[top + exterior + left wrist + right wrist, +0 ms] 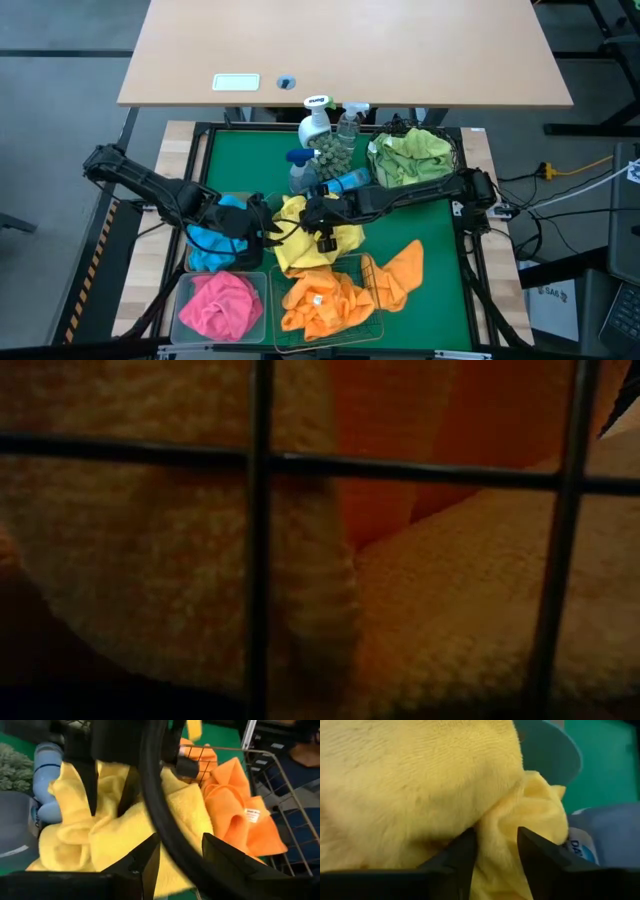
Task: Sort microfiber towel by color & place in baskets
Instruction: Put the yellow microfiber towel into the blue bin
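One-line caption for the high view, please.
Both arms meet over the yellow towel mid-table, right tool on it; orange towels, pink towel and green towel already in baskets.

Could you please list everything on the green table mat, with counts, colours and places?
Yellow microfiber towel: one, mat centre.
Orange microfiber towels: at least two, in and over the wire basket, front.
Pink microfiber towel: one, clear plastic bin, front left.
Blue microfiber towel: one, left.
Green microfiber towel: one, black mesh basket, back right.
Spray bottles: several, back centre.
Left claw: open, beside the yellow towel.
Right claw: on the yellow towel.
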Robot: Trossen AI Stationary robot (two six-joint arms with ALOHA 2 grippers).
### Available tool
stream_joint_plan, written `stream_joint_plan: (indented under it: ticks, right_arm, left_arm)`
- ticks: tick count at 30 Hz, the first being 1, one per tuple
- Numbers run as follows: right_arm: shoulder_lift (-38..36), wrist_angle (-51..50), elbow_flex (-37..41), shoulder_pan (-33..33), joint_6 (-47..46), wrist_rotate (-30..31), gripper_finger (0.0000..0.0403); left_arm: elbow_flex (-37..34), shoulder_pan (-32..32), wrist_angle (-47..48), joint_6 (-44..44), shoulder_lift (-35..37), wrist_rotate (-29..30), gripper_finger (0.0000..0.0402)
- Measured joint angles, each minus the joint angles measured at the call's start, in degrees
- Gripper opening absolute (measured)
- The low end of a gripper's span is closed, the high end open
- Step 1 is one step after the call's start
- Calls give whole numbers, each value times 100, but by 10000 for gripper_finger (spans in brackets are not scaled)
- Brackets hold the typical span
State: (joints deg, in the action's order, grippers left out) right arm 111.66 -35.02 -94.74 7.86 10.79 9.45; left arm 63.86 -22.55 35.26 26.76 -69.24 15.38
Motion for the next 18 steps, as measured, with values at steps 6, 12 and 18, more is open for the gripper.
stream_joint_plan:
  ticks: [6, 12, 18]
  right_arm:
    - [-472, -148, 0, 6, 0, -2, 156]
    - [-998, -405, 0, 4, -17, -2, 154]
    - [-1506, -929, -4, 4, -440, -2, 154]
  left_arm:
    - [0, 2, -446, -35, -319, 13, 139]
    - [0, 2, -578, -205, -746, 15, 139]
    - [0, 47, -606, -327, -1378, 110, 139]
